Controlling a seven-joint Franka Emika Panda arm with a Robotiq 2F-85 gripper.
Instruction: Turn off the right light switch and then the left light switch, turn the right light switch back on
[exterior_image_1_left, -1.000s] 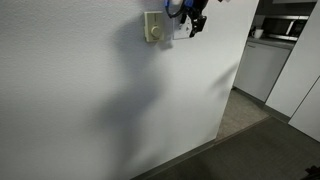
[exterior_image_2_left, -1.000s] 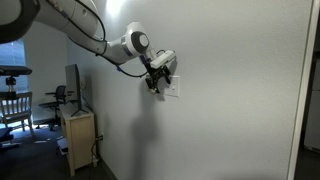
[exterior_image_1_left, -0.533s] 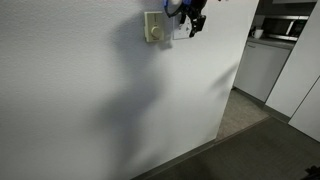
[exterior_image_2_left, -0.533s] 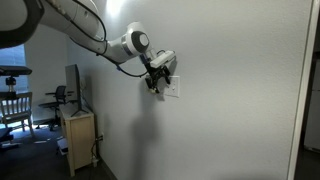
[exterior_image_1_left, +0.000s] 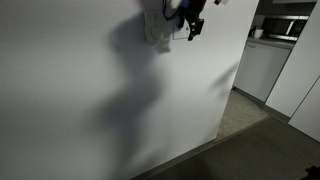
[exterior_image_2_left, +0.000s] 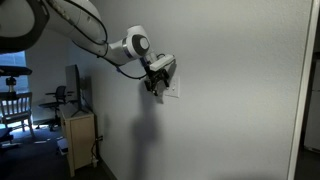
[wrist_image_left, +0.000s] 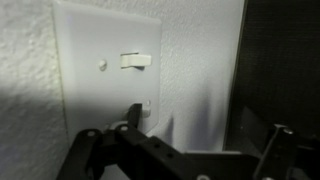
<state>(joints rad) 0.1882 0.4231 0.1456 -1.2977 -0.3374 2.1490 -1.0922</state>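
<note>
Barely shifted, the claw (exterior_image_2_left: 157, 86) sits at the wall plate (wrist_image_left: 105, 35), wide open, while the wall (exterior_image_1_left: 80, 100) has darkened.

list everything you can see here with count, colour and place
wall: one, white, fills both exterior views
wall plate: one, white, on the wall
switch lever: one seen clearly, white, on the plate
wall box: one, pale, in shadow beside the gripper
cabinet: one, wooden, against the wall
chairs: two, one wooden and one black, background
counter: one, pale, past the wall's corner
arm: one, white
gripper: one, black, at the plate
</note>
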